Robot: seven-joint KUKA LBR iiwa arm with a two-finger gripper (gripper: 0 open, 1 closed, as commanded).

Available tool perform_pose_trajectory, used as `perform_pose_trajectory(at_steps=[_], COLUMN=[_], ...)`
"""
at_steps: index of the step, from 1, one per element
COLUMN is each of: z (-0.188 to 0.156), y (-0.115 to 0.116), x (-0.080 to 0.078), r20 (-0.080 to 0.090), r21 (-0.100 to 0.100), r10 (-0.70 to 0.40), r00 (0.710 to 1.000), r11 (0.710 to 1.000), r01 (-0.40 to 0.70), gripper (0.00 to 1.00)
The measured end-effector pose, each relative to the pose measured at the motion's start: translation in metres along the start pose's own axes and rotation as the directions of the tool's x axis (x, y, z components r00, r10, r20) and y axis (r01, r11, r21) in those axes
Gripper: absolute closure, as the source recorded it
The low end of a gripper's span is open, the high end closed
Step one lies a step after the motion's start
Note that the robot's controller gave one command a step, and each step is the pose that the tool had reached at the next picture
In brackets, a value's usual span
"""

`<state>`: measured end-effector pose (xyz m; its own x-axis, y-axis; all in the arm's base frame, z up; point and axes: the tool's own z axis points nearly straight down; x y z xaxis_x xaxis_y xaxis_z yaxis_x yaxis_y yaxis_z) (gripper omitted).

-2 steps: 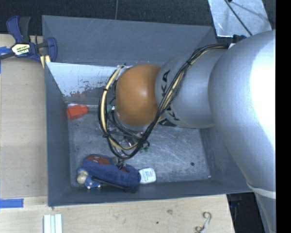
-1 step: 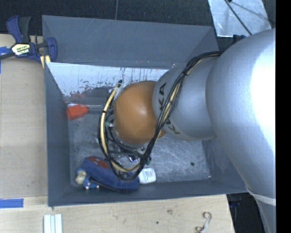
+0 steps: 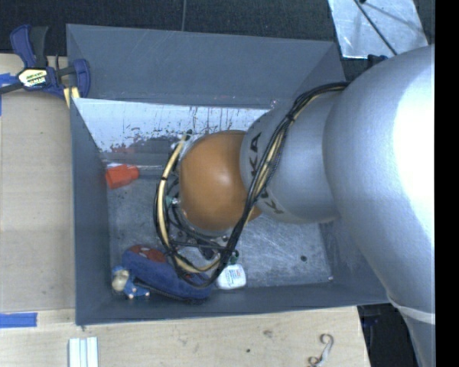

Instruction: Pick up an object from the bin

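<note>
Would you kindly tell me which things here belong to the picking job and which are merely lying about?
Job in hand:
grey bin
arm's orange-covered wrist
blue cloth-like thing and white piece, nearest the wrist

Lying about:
orange piece by the bin's left wall

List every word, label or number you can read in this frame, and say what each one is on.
"KUKA": running down the silver arm link, with letters partly crossed by the black cables.
Small white object at the bin's near edge: it carries a greenish mark, too small to read.
No other text in the bin is readable.
</note>
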<state>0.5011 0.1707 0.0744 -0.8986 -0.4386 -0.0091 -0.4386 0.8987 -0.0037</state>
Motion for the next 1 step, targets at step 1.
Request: perform_pose_trajectory(at_steps=[1], z=[-0.0748], y=[0.0016], x=[-0.0016], r20=[0.003], r21=[-0.002], r10=[0.031], r00=[1.000], r11=[1.000], r01=[-0.031], gripper=[1.00])
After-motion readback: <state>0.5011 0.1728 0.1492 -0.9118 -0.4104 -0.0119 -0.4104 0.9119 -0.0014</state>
